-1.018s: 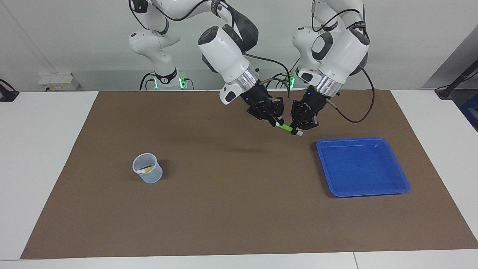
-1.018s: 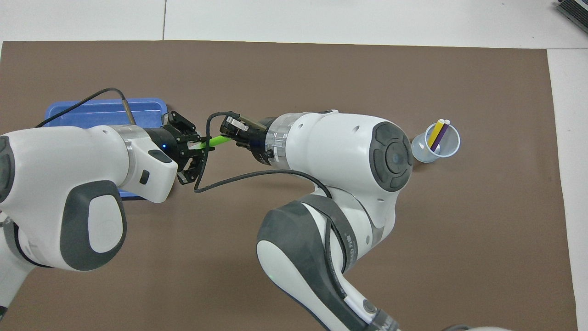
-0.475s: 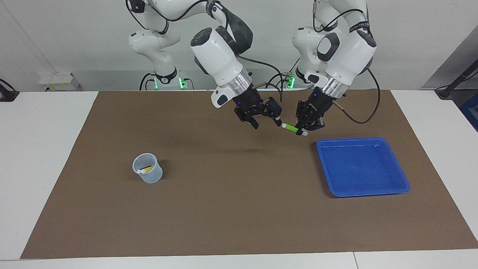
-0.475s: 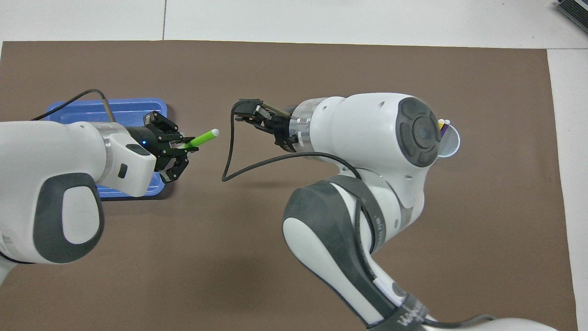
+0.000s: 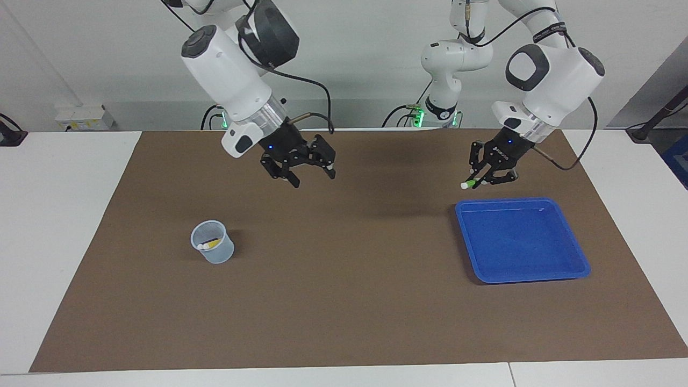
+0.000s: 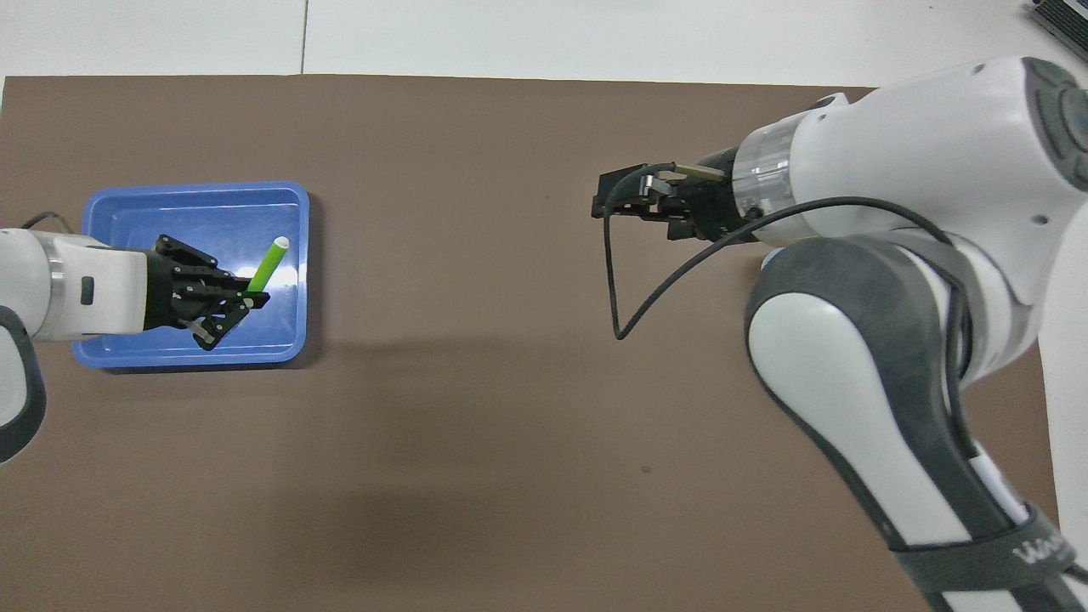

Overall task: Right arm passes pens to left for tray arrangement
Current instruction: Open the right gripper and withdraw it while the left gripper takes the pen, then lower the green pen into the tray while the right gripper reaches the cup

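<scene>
The left tool (image 6: 229,308) is clamped shut on the slim green marker pen with a white tip (image 6: 266,264) and hangs over the shallow bright-blue plastic tray with a raised rim (image 6: 297,197) at the left arm's end of the brown-covered bench (image 6: 476,442). A second ago both tools met on this pen above the middle of the bench; now the left one alone carries it, so the handover is done and only the laying-down in the tray remains for this pen. The right tool (image 5: 306,167) has let go, its fingers spread wide and empty, and has swung away toward the small translucent bluish plastic cup (image 5: 213,242) at its own end. The yellow marker pen (image 5: 210,243) lies in that cup; a purple one is not discernible now.
</scene>
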You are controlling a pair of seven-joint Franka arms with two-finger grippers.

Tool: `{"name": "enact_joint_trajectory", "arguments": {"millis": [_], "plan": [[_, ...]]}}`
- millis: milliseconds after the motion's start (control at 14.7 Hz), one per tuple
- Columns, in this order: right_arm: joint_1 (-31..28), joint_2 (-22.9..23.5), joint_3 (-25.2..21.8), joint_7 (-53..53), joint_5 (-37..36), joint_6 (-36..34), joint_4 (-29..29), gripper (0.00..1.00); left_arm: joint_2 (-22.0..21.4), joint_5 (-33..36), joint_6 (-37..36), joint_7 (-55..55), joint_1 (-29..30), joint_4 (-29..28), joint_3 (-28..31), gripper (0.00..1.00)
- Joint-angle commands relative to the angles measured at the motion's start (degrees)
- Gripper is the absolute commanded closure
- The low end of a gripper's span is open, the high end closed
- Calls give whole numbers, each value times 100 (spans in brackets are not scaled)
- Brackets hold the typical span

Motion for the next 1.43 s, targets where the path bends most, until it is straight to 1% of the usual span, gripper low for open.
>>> {"name": "enact_joint_trajectory", "arguments": {"millis": [0, 136, 271, 407, 543, 611, 746, 814, 950, 1018, 1154, 1221, 1357], "plan": [[-526, -134, 80, -937, -567, -161, -296, 0, -215, 179, -395, -865, 392, -159, -30, 100], [-808, -213, 80, -1630, -894, -144, -533, 0, -215, 890, -449, -1621, 490, -133, -39, 100], [-1019, -196, 80, -2334, -1053, -13, -719, 0, -206, 1304, -449, -1913, 665, -115, -39, 100], [-1134, -91, 80, -2583, -1316, 294, -824, 0, -198, 1752, -423, -2385, 701, -115, -39, 100], [-1143, 32, 80, -2837, -1431, 558, -947, 0, -189, 2323, -440, -3428, 692, -106, -39, 100], [-1126, 58, 80, -3021, -1449, 646, -1009, 0, -180, 2395, -449, -3904, 701, -106, -39, 100], [-1161, 128, 80, -3730, -1554, 700, -1088, 0, -128, 2405, -458, -4250, 867, -115, -39, 100], [-1204, 146, 80, -4248, -1554, 700, -1106, 0, -40, 2405, -414, -4487, 911, -124, -39, 100], [-1301, 199, 80, -5119, -1563, 647, -1158, 0, 293, 2405, -161, -5075, 1113, -133, -39, 100], [-1301, 208, 80, -5567, -1581, 638, -1193, 0, 364, 2439, -98, -5226, 1140, -142, -39, 100], [-1301, 208, 80, -6315, -1852, 603, -1255, 0, 400, 2606, -63, -5760, 1106, -150, -39, 100], [-1301, 208, 80, -6658, -1975, 560, -1264, 0, 539, 2781, -2, -5920, 1062, -133, -48, 100], [-1293, 208, 89, -7405, -2177, 577, -1273, 0, 628, 2897, 270, -5931, 1053, -150, -48, 100]]}}
